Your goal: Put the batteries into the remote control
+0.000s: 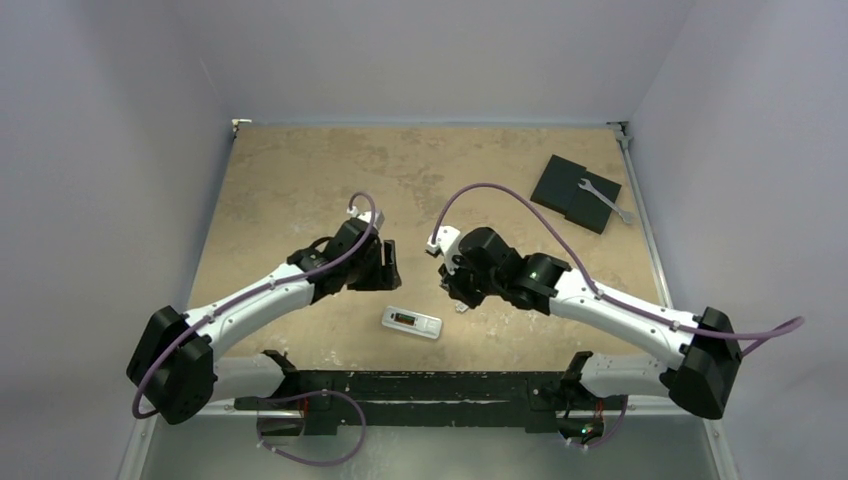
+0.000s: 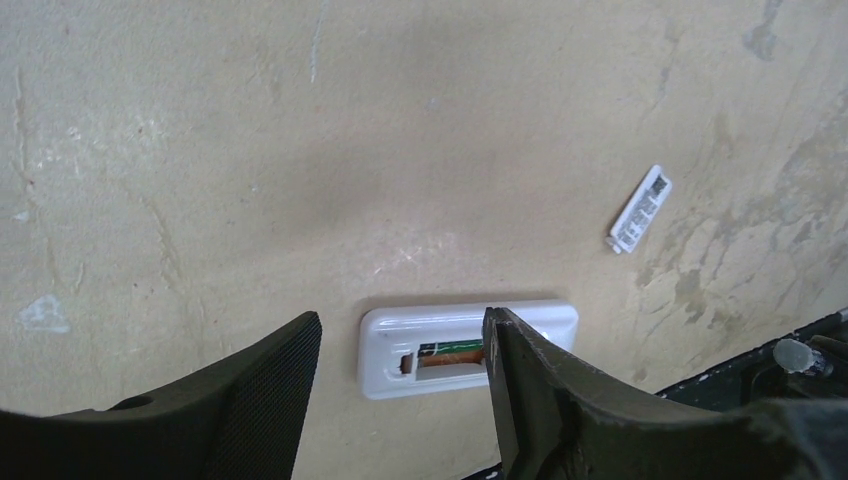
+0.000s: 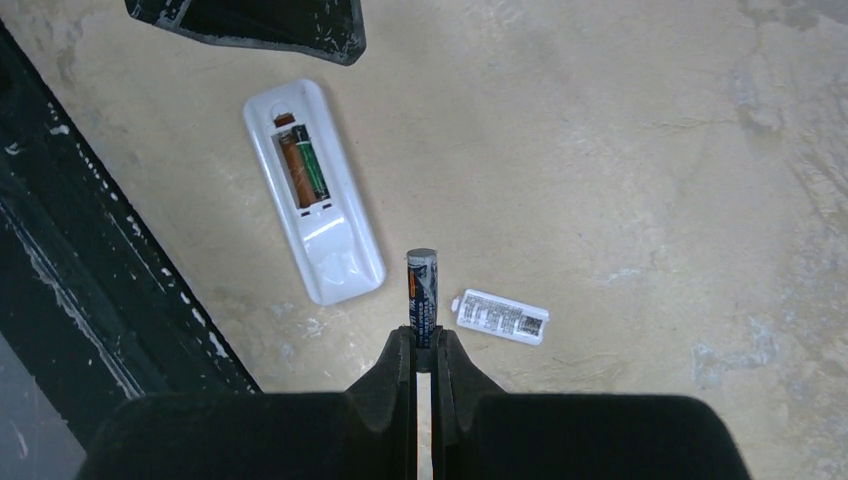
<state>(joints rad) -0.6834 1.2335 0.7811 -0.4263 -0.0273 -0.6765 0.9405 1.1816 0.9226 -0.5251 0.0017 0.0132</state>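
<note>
Remote (image 3: pixel 312 195), back up on the table (image 3: pixel 650 150) near its front edge, between the arms. Bay open, with a seated cell (image 3: pixel 305 168) inside, possibly two, hard to tell. Battery (image 3: pixel 422 285) clamped by one end in the right gripper (image 3: pixel 425 350), just off the remote's end. Left gripper (image 2: pixel 402 330) spread above the remote. Lay the battery level along the free slot, spring end first, then press flat; brace the remote with the left.

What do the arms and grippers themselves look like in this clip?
Left arm and right arm: white shells, black joints. A purple cable runs along each. Left gripper and right gripper: matte black, two wedge-shaped fingers; the left's show fine mesh texture.
</note>
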